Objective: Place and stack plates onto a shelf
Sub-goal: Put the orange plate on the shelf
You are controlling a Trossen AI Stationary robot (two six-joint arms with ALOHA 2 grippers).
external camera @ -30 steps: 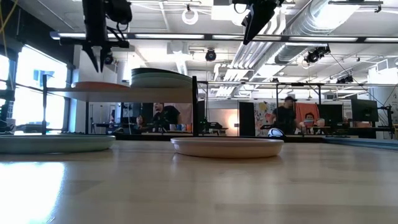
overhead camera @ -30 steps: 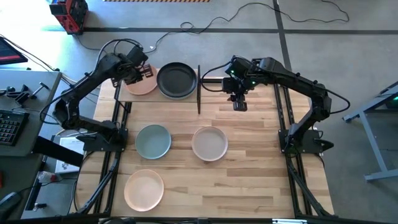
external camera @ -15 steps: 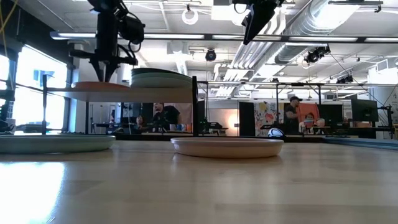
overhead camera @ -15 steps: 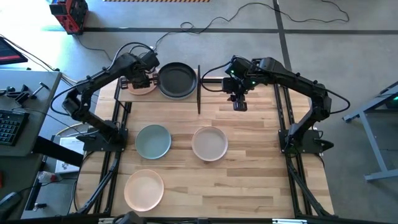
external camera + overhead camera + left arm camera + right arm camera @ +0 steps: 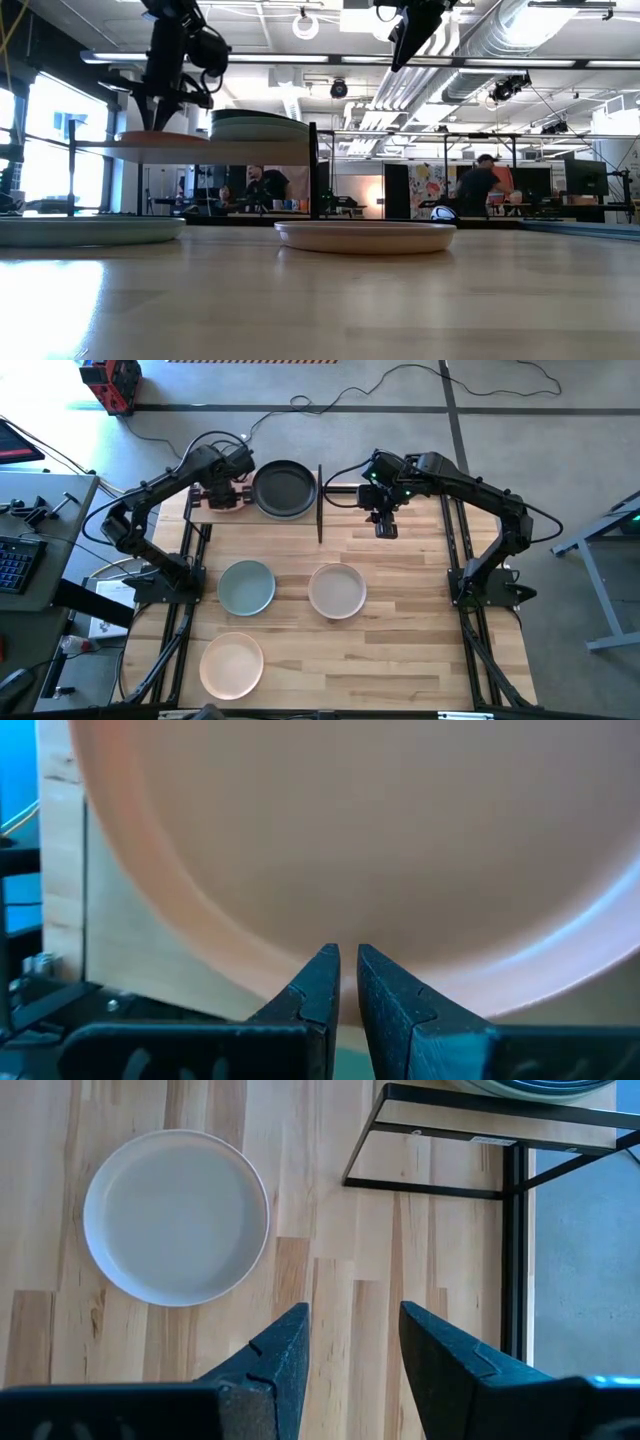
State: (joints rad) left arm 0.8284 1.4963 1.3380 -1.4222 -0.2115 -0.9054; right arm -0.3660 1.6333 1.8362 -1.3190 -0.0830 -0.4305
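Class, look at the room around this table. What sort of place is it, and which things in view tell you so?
Probably a robotics lab or workshop in an open-plan industrial space: exposed ceiling ducts, cables across the concrete floor, and people at workstations beyond the wooden table.

You will find no text, label, brand, number or sign that can be read in any of these views.

Grey concrete floor (image 5: 560,420), bright window (image 5: 50,140) at left, exposed ceiling ducts (image 5: 440,75), distant desks.
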